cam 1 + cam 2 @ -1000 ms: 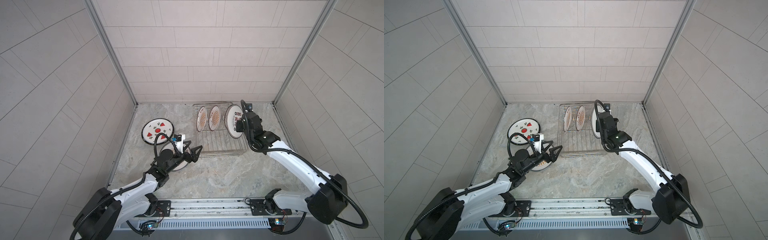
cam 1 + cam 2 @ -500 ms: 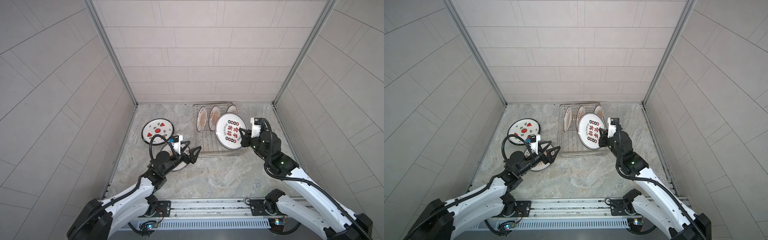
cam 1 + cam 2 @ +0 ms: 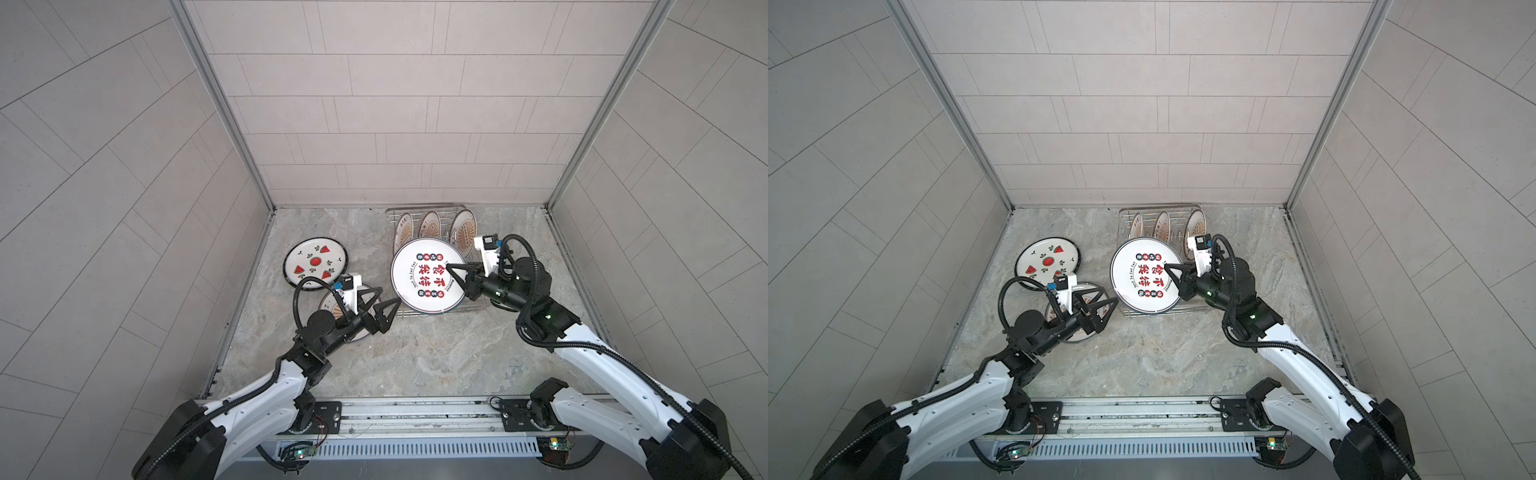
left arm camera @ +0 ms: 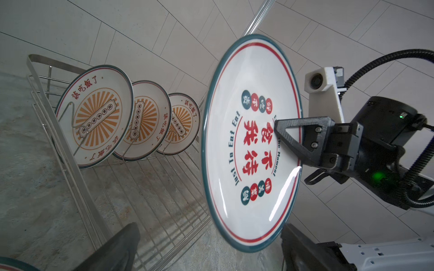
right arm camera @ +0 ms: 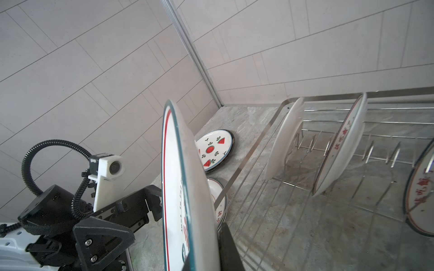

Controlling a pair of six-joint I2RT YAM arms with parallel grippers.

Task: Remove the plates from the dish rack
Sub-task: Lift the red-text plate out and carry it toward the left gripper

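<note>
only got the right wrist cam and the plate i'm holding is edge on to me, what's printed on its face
Observer: The held plate shows big red characters between rows of red and teal dots.
Operator: how many left in the rack
Observer: Three sunburst plates stand in the dish rack.
Operator: how deep is my grip
Observer: The right gripper is shut on the rim, with one finger reaching across the face to the central characters.
</note>
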